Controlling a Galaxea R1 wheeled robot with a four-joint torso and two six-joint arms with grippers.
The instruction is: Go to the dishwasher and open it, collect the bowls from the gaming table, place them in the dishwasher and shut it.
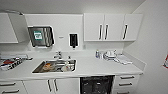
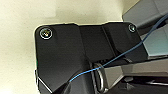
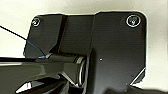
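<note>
The dishwasher (image 1: 97, 85) sits under the white counter (image 1: 92, 66), right of the sink. It shows as a dark opening with wire racks inside. The bowls and the gaming table are out of view. In the left wrist view the robot's dark plate (image 2: 62, 57) hangs over a pale surface, with a blue cable (image 2: 120, 56) crossing it. The right wrist view shows the same kind of dark plate (image 3: 110, 50) over a pale surface.
A steel sink (image 1: 37, 70) with dishes in it and a tap (image 1: 58, 55) lie left of the dishwasher. Drawers (image 1: 126, 81) flank it on the right and white cabinet doors (image 1: 52, 85) on the left. Bottles and dishes (image 1: 110, 55) stand at the counter's back right. A wall (image 1: 155, 50) closes the right side.
</note>
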